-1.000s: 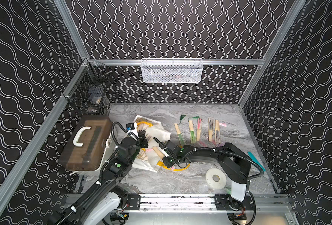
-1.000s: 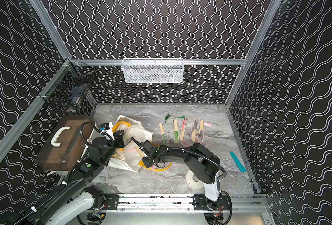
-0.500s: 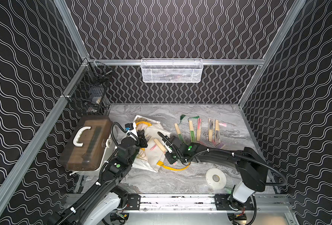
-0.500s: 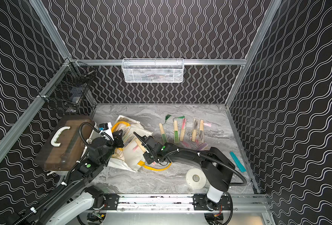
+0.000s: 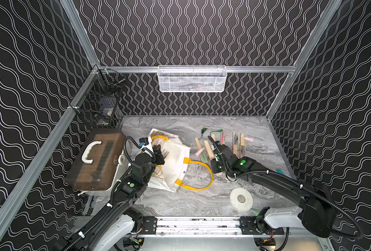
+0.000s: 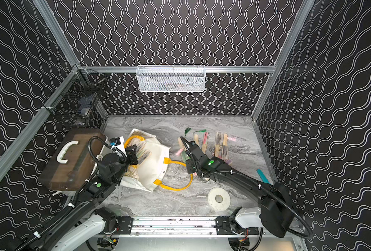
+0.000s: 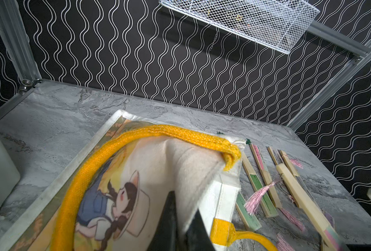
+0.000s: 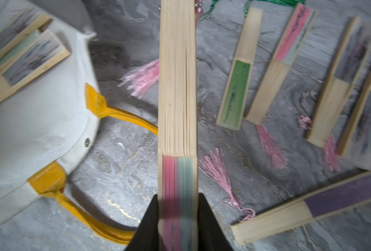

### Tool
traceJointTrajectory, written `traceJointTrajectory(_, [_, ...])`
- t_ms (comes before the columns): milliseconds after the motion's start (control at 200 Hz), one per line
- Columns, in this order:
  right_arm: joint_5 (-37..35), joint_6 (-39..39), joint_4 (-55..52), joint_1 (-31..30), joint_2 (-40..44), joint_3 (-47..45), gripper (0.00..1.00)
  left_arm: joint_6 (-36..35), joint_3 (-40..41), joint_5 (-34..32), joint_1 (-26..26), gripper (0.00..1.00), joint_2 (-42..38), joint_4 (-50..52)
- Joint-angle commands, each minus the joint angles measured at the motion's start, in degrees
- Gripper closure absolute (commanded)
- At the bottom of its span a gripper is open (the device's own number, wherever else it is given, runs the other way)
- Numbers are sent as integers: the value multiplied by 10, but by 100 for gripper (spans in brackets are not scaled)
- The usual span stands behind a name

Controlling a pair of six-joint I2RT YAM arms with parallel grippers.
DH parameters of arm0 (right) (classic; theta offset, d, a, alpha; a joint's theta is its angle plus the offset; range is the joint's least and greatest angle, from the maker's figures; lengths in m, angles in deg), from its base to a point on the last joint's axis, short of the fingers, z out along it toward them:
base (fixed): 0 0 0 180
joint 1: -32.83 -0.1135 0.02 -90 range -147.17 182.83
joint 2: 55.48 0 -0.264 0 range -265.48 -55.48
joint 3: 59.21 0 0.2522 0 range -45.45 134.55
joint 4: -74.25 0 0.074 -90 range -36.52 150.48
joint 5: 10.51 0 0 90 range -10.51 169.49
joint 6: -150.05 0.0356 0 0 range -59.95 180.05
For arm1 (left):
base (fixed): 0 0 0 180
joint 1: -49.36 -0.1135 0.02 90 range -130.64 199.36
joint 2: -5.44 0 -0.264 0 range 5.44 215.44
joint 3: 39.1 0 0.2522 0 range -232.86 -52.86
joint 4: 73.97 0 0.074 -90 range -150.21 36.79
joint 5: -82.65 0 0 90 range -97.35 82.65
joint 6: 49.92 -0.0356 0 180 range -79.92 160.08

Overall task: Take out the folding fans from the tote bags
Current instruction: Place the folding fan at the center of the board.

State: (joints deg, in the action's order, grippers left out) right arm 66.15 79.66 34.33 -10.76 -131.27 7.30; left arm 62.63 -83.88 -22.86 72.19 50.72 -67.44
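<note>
A white tote bag [image 5: 176,160] with yellow handles lies at the table's left-middle. Its upper panel shows a cartoon print [image 7: 115,195]. My left gripper [image 7: 184,226] is shut on the bag's canvas edge [image 7: 176,165] and holds it raised. Several folding fans [image 8: 28,58] poke from the bag's mouth. My right gripper [image 8: 178,217] is shut on a tan fan with pink and teal folds [image 8: 177,87]. It holds the fan well above the table, right of the bag [image 5: 208,150]. Several more fans [image 5: 234,143] lie in a row beside it.
A brown-lidded box [image 5: 95,158] with a white handle stands left of the bag. A white tape roll [image 5: 241,198] lies near the front edge. A teal bar [image 6: 263,176] rests by the right wall. A white mesh basket [image 5: 192,79] hangs on the back wall.
My right gripper has moved from the bag's mouth to the right with the fan in it, towards the row of fans. The left gripper has kept its hold on the canvas.
</note>
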Motion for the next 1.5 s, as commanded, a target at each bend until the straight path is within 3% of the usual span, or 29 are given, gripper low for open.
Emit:
traceJointTrajectory(0, [-2,19,-12,16,4,-14,73,6,-7,-19,0,100,-4,-9])
traceJointTrajectory(581, [72,46,52,49,-182,-12,73,4,-9,-26,0,100,-12,7])
traceJointTrajectory(881, [113,29,46,49,-207,-5,69,5,-7,-25,0,100,-9,1])
traceJointTrajectory(1081, [98,31,28,50,-229,5,63,4,-7,-26,0,100,-10,1])
traceJointTrajectory(1271, [75,37,0,49,-199,15,47,2,-10,-32,0,100,-16,9])
traceJointTrajectory(1497, [59,44,-45,49,-88,59,42,3,-9,-31,0,100,-16,10])
